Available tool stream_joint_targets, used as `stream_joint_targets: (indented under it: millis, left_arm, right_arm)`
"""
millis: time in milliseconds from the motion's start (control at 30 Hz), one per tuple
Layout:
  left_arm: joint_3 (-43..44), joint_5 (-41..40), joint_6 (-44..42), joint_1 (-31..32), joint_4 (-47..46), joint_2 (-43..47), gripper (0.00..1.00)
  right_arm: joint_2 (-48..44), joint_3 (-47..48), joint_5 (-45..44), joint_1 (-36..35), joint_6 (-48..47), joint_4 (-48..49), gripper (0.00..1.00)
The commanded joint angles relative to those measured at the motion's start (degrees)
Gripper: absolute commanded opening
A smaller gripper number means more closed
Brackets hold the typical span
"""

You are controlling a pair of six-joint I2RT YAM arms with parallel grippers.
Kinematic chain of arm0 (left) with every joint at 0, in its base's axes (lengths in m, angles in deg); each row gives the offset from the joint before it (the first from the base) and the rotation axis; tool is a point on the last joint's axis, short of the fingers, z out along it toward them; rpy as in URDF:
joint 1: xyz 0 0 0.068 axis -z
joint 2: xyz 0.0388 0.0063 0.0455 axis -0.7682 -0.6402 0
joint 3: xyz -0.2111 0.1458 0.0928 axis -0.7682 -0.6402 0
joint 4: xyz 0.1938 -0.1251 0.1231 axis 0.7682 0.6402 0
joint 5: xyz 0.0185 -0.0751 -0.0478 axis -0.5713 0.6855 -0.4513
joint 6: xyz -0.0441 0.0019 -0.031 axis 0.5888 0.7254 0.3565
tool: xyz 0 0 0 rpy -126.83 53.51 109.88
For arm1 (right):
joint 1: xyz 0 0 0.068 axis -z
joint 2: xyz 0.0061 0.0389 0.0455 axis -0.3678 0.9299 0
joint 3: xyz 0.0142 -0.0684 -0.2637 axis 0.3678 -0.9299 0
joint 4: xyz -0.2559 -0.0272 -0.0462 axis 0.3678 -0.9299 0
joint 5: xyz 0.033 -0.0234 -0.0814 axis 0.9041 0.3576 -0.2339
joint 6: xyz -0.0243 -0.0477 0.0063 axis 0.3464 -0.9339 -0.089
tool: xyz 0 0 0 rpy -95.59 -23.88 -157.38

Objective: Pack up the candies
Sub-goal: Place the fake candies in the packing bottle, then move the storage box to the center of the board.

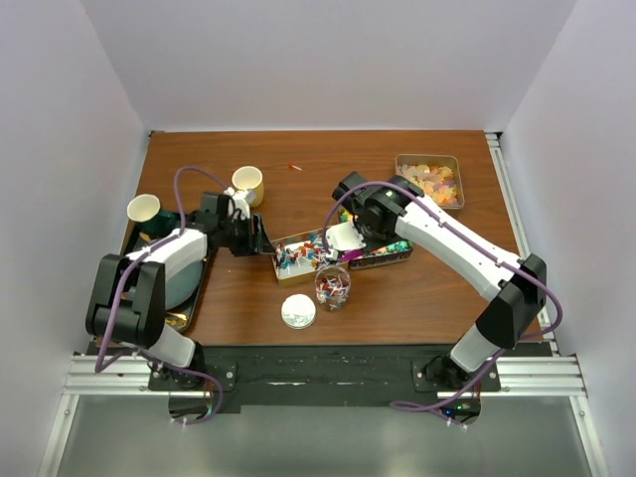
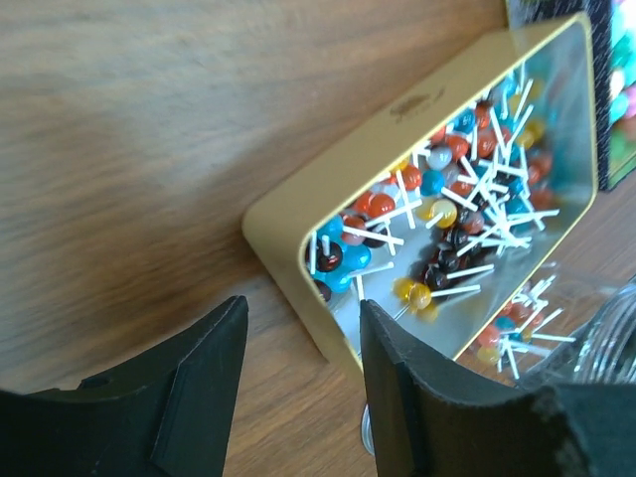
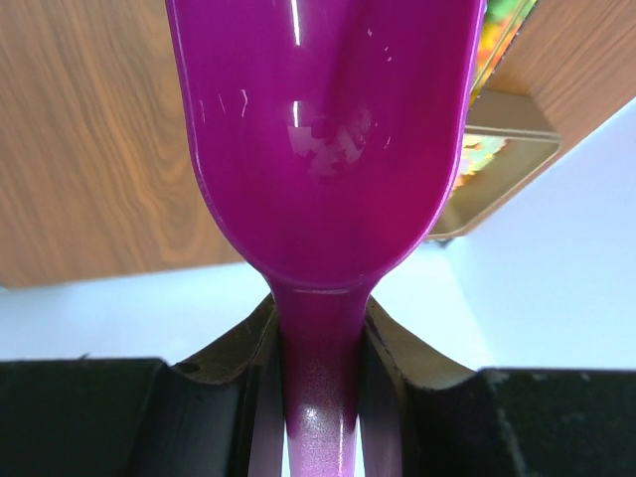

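Left fingers released and apart, low over the surface, just beside the short end of the gold tin; the tin's long axis runs away from them. Stick candies fill it, sticks pointing every way; more are in the jar near the tin. Right fingers clenched on the scoop handle; scoop's long axis runs straight out, bowl away from the wrist. Pale candies sit in the far-right tin.

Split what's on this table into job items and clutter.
Job: stick candies in the gold tin, multicoloured balls, orange-pink candies, glass jar, purple scoop in the right hand.
Lying about: left paper cup, yellow mug.
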Motion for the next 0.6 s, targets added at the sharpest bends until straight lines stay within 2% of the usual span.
stream_joint_targets:
  millis: [0,67,267,567]
  left_arm:
    - [2.78,-2.38,-3.06,2.52,2.0,-1.31,0.53]
    - [2.78,-3.7,-4.38,3.23,3.31,-2.36,0.52]
    - [4.8,-11.7,-12.64,2.18,10.17,-2.1,0.41]
    - [10.6,-17.06,-19.5,-9.6,12.46,-3.59,0.38]
  right_arm:
    - [-3.06,-0.82,2.44,3.13,7.55,4.1,0.0]
    - [-2.01,-0.48,3.92,6.03,8.17,6.39,0.0]
    - [0.45,1.9,9.29,12.18,9.05,12.98,0.0]
    - [7.48,7.44,15.36,14.21,12.3,14.48,0.0]
